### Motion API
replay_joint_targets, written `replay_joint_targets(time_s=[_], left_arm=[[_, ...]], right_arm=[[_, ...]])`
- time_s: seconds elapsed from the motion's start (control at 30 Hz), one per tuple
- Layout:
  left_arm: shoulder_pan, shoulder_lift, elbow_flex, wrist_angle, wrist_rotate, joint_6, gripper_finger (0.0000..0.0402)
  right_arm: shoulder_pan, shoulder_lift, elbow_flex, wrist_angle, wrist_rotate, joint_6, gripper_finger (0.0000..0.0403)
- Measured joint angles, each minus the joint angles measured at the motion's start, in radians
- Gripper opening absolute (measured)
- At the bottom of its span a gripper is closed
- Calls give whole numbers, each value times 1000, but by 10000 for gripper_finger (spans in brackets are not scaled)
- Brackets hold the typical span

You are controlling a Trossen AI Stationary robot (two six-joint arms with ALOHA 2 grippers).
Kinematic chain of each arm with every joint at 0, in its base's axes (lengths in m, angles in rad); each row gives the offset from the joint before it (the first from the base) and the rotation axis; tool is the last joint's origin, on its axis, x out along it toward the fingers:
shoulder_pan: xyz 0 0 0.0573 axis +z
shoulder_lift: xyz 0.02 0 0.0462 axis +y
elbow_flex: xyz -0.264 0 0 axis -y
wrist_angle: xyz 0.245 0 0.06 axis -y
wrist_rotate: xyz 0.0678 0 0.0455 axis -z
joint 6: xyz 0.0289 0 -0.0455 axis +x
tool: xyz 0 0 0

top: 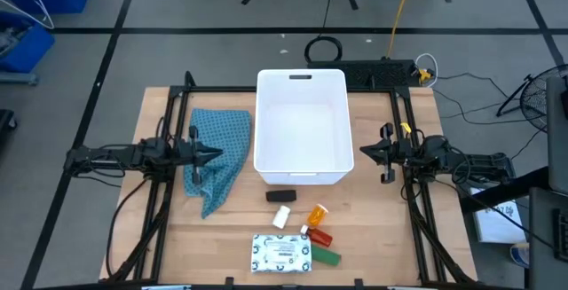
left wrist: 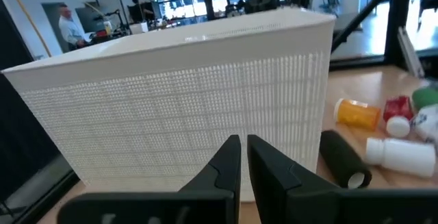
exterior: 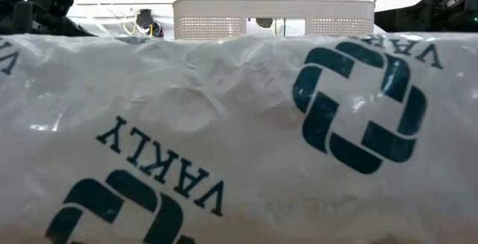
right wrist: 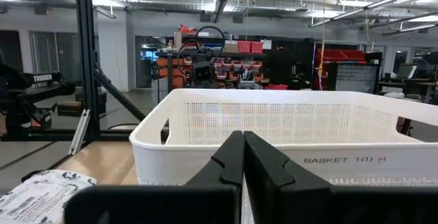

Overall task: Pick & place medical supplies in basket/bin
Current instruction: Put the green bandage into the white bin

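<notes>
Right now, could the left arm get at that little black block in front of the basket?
Probably yes: the black block lies in the open beside the basket, nothing between it and the left end effector.

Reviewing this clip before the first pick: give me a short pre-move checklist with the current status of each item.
1. White basket holds nothing yet, room for the supplies: ok.
2. Supplies lie on the table in front of the basket: black block, white bottle, orange pill bottle, red tube, green piece, dotted packet: ok.
3. Left tool shut and holding nothing, over the blue cloth beside the basket; must open before a pick: not ok.
4. Right tool shut and holding nothing, beside the basket's other side; same: not ok.
5. Low view blocked by the packet, so clearance at table height: cannot tell.
</notes>
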Motion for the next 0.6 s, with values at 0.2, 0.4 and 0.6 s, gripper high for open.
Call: replay_joint_targets(time_s=[0.2,0.4,0.6], left_arm=[[0,0,0,37,0,-85,33],[0,0,0,36,1,-217,33],[0,0,0,39,5,-261,33]], right_arm=[[0,0,0,0,-1,86,0],[0,0,0,0,-3,182,0],[0,0,0,-8,-2,194,0]])
